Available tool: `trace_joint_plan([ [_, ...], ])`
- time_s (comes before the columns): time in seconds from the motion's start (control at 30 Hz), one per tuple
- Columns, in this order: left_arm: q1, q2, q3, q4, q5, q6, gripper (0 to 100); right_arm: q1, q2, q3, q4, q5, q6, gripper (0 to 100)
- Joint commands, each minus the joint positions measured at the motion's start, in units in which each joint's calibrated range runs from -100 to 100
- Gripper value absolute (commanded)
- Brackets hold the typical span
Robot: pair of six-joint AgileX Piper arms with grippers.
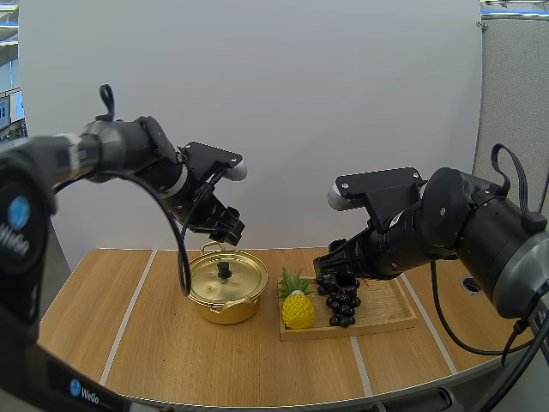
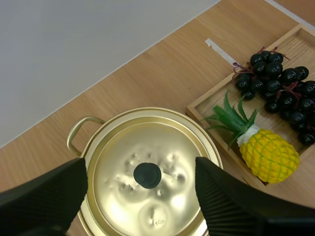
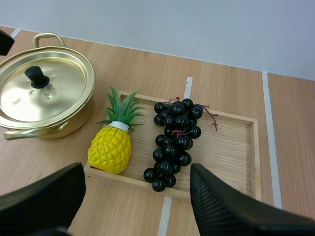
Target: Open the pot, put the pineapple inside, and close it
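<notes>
Wood table (image 1: 171, 360): pale planks with a fine grain, and thin white lines across it.
Tray (image 1: 386, 306): shallow wooden rectangle with a low rim, to the right of the pot.
Pineapple (image 3: 110, 147): yellow body with a small diamond pattern and a green spiky crown. It lies at the tray's end nearest the pot, crown toward the far edge, not yet in the pot.
Grapes (image 3: 174, 140): bunch of glossy black round berries on a reddish stem, just beside the pineapple on the tray.
Pot (image 1: 225, 296): round, shiny gold metal, with a loop handle at the far side.
Lid (image 2: 147, 177): same gold metal, slightly dented, with a small black knob (image 2: 147, 175) – it sits shut on the pot.
Right gripper (image 3: 137, 169): above the near edge of the tray, its ribbed black fingers (image 3: 221, 206) spread wide and touching nothing.
Left gripper (image 2: 140, 167): it hovers over the lid, fingers (image 2: 49, 196) wide apart – one on each side of the knob and clear of it, with nothing held.
</notes>
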Motion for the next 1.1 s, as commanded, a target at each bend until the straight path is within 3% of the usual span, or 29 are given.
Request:
trace_joint_plan([
  [0.0,-0.22,7.51,-4.04,1.85,1.63,0.18,100,-0.19,-0.17,-0.66,0.47,-0.97,-0.27,100],
  [0.7,-0.22,18.81,-4.65,2.25,0.20,0.18,100,-0.19,-0.17,-0.66,0.58,-0.97,-0.27,100],
  [1.07,-1.89,20.25,-4.65,2.57,-0.55,0.18,100,-0.19,-0.17,-0.66,0.97,-0.97,-0.27,100],
])
